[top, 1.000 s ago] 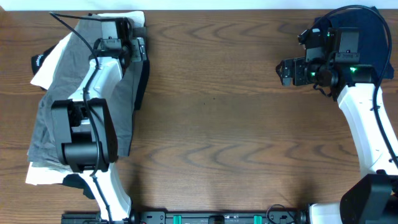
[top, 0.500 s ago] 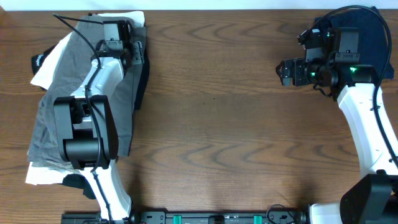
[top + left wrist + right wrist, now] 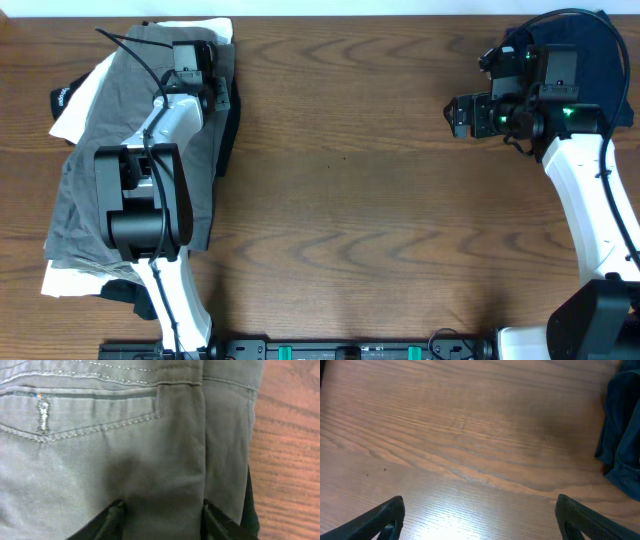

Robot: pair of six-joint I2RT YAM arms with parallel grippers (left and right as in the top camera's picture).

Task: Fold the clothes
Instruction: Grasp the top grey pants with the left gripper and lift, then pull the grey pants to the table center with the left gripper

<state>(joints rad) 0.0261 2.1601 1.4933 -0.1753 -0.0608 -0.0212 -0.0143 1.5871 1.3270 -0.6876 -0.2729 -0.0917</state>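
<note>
Left wrist view: the left tool (image 3: 162,517) straddles a ridge of the grey shorts (image 3: 125,435), topmost of the clothes (image 3: 70,110) at 9 o'clock on the desk (image 3: 350,200), probably to lift an edge for folding; whether it grips yet I cannot tell. The right tool (image 3: 480,512) hangs released at 2 o'clock beside a navy garment (image 3: 625,435), likely out of the way.

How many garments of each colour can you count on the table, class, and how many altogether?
Grey shorts: 1
White garment: 1 at least
Black garment: 1 at least
Navy garment: 1
Total: 4 at least. White and black show at several edges of the pile, so each could be more than one piece.
</note>
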